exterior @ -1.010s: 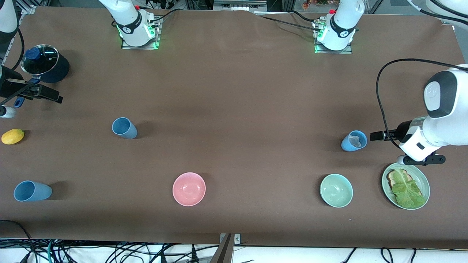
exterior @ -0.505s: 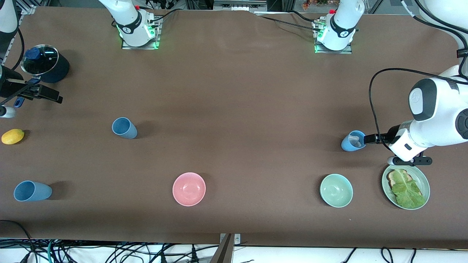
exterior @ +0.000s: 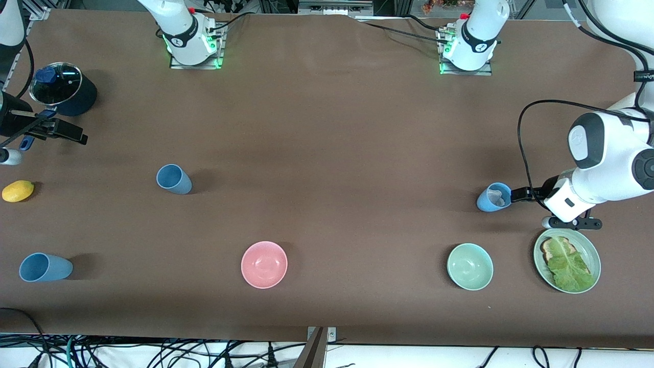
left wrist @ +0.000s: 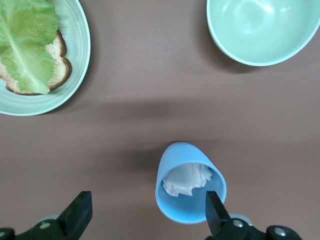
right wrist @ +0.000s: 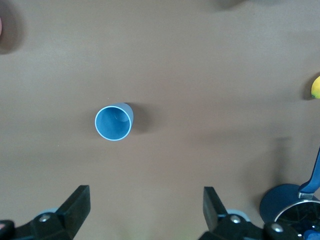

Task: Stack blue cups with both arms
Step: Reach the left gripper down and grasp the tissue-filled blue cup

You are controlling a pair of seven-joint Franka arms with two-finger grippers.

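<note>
Three blue cups stand on the brown table. One cup point(exterior: 494, 197) holds crumpled white paper and is toward the left arm's end. My left gripper point(exterior: 518, 194) is open well above it. In the left wrist view one fingertip point(left wrist: 215, 215) shows over the rim of this cup point(left wrist: 190, 187), and most of the cup lies below the jaws of the left gripper point(left wrist: 147, 212). A second cup point(exterior: 173, 179) also shows in the right wrist view point(right wrist: 114, 123). A third cup point(exterior: 45, 267) is nearer the camera. My right gripper point(exterior: 69, 133) point(right wrist: 146, 207) is open and empty, beside the navy pot.
A navy pot with glass lid point(exterior: 64, 89) and a lemon point(exterior: 18, 190) are at the right arm's end. A pink bowl point(exterior: 264, 264), a green bowl point(exterior: 470, 266) and a green plate point(exterior: 592, 253) with bread and lettuce lie nearer the camera.
My left arm has moved toward the paper-filled cup, bringing its open gripper lower, still well above the cup. The right arm has not moved.
</note>
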